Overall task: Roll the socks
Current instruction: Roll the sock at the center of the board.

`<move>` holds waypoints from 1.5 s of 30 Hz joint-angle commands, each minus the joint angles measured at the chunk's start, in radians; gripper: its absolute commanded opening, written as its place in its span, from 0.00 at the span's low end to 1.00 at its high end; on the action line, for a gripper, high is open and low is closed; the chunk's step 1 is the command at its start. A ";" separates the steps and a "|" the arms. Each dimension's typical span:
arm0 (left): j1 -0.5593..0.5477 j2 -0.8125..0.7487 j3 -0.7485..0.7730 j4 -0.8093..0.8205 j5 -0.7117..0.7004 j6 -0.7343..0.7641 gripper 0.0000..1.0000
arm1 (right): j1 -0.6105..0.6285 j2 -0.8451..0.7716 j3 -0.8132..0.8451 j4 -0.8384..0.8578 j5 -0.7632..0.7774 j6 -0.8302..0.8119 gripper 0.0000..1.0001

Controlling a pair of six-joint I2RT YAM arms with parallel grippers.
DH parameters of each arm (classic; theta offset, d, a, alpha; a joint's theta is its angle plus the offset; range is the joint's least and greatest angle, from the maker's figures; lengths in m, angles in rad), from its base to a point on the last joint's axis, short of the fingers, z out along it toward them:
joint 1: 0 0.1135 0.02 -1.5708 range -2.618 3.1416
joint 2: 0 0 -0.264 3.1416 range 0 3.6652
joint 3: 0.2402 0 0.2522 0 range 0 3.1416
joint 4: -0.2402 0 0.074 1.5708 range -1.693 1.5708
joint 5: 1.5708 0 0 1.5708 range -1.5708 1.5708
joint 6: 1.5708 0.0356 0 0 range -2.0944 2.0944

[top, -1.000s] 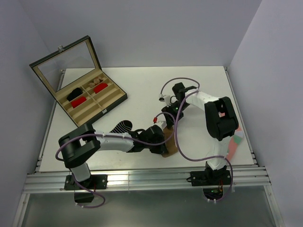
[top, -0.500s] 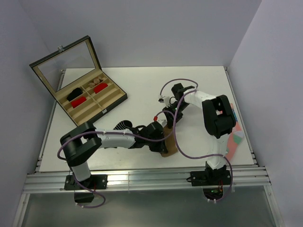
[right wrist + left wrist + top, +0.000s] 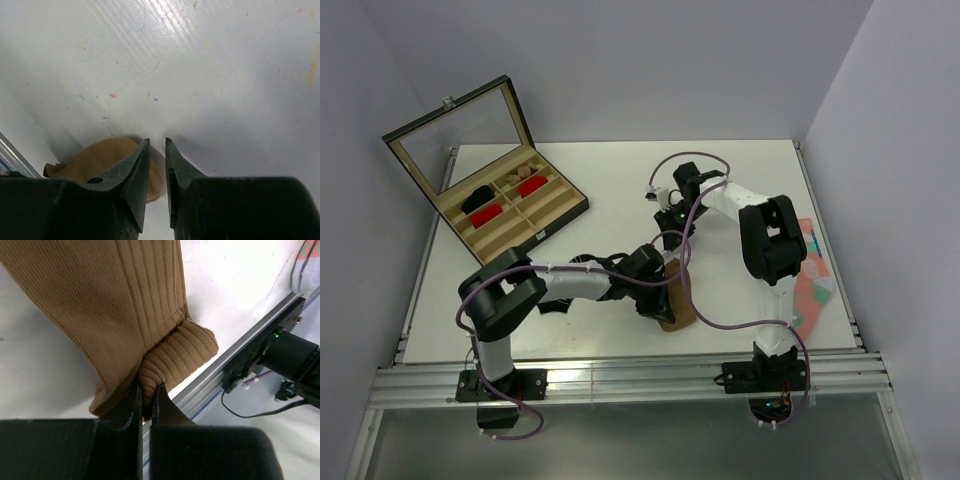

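Left fingers (image 3: 146, 401) pressed together, pinching a fold of the tan sock (image 3: 115, 300) right where a short, thick roll bulges at its end. Right fingers (image 3: 156, 146) with a narrow gap and nothing in it, tips hanging just over the bare surface (image 3: 210, 75), the tan sock's rounded end just behind them. By the look of it, rolling only begun: one stubby turn made at the end of the tan sock nearest the front edge of the surface, most of the length lying flat and unrolled. Only parts of the black sock show, on both sides of the left arm from above, so no telling how it lies. Likely left to do: winding up the rest of the tan length, then the second sock. Soft ribbed knit on the tan sock, fine lengthwise ridges, limp where single and plump where doubled; smooth white surface, speckled with small marks. Off at the right edge, a pink patterned sock (image 3: 812, 285), flat. Farther back on the left, an open box (image 3: 552, 232) with a glass lid, split into compartments, red bundles (image 3: 488, 213) in two of them.
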 commanded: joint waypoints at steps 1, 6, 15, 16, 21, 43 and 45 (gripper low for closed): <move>0.004 0.077 -0.005 -0.107 0.032 0.003 0.00 | 0.006 -0.009 -0.008 0.038 -0.011 0.006 0.27; 0.017 0.100 0.014 -0.124 0.069 -0.020 0.00 | -0.001 -0.100 -0.112 0.119 0.032 0.012 0.42; 0.056 0.130 0.046 -0.164 0.110 -0.060 0.00 | -0.137 -0.261 -0.175 0.202 0.009 0.126 0.50; 0.059 0.130 0.046 -0.167 0.112 -0.063 0.00 | -0.151 -0.285 -0.184 0.211 0.008 0.129 0.50; 0.077 0.139 0.057 -0.197 0.124 -0.069 0.00 | -0.209 -0.348 -0.229 0.191 -0.024 0.075 0.49; 0.168 0.235 0.225 -0.453 0.138 0.065 0.00 | 0.113 -0.934 -0.786 0.207 -0.004 -0.457 0.51; 0.168 0.245 0.245 -0.464 0.141 0.069 0.00 | 0.131 -0.944 -0.795 0.202 -0.004 -0.477 0.51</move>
